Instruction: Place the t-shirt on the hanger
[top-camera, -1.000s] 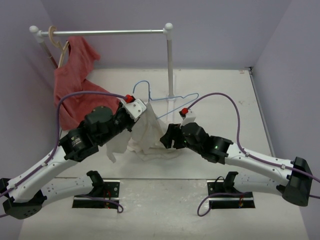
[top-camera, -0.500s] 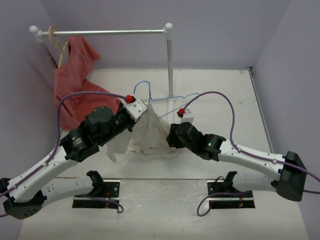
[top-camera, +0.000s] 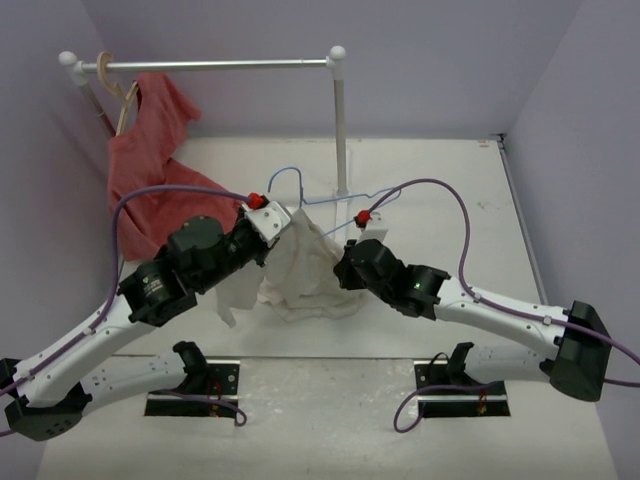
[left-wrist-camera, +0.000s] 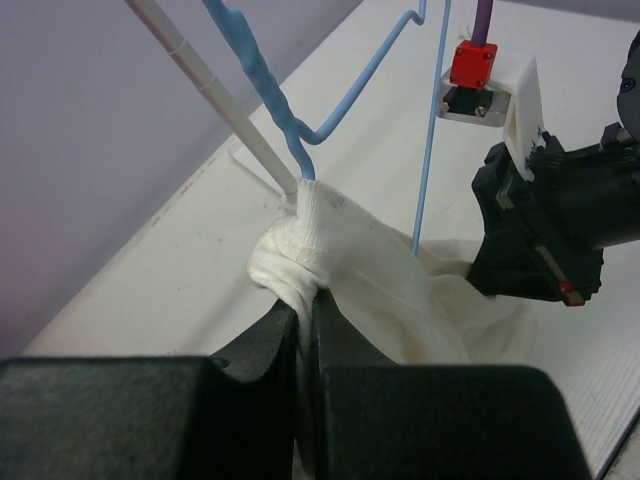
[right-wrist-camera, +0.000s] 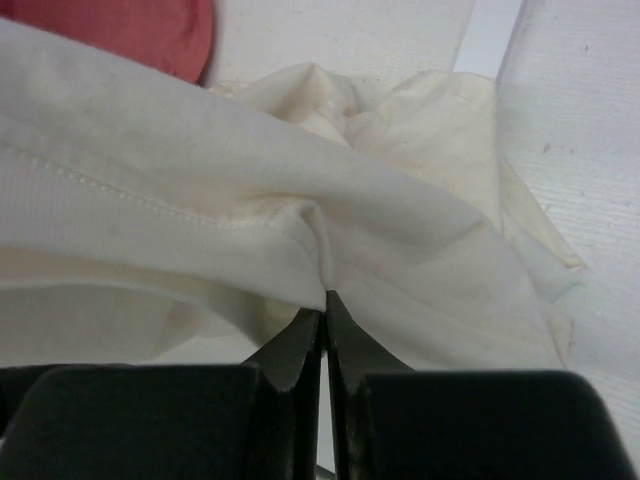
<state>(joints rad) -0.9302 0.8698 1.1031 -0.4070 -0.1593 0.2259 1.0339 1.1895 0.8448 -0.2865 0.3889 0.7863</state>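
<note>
While the left tool (left-wrist-camera: 305, 318) grips the t-shirt (left-wrist-camera: 400, 300) beside the hanger (left-wrist-camera: 271, 100), the right tool (right-wrist-camera: 323, 300) pinches its fold.

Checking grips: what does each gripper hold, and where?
Left gripper pinches the white t-shirt at its bunched collar by the hanger; right gripper pinches a stitched fold.

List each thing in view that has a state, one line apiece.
t-shirt, bunched, collar threaded over one end of the hanger, pinched in two places.
hanger, one end inside the collar, hook off the rail.
left gripper, shut on the t-shirt's collar.
right gripper, shut on a fold of the t-shirt.
red garment, draped on the wooden hanger at the rail's left end.
</note>
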